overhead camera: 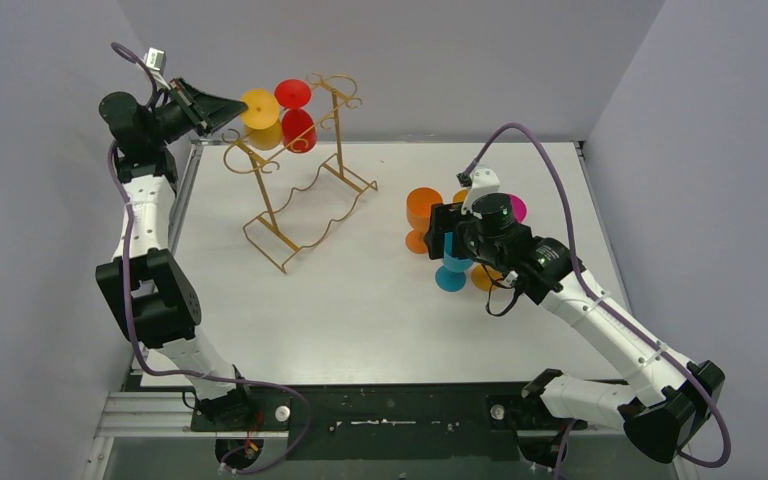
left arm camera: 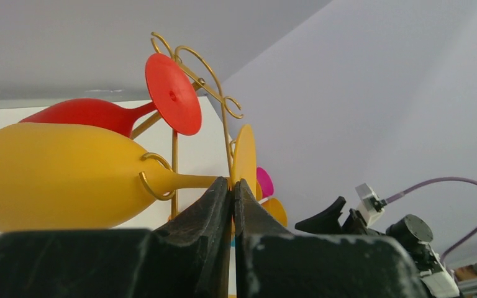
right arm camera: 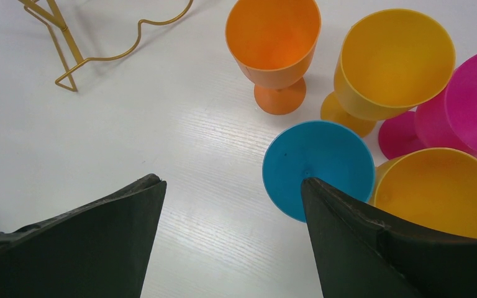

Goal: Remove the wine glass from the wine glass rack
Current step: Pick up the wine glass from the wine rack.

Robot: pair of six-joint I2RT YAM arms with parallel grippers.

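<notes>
The left arm (overhead camera: 150, 215) and the right arm (overhead camera: 600, 318) are built the same: white smooth links between black rounded joint housings. A thin purple cable (left arm camera: 450, 180) follows each arm in loose loops, fixed to the white links by small ties. The left claw (left arm camera: 233, 181) and the right claw (right arm camera: 231, 181) have each two matt black wedge fingers, a little scuffed with pale specks. Both bases sit on a black plate (overhead camera: 390, 405) with round silver screws (overhead camera: 282, 412)
</notes>
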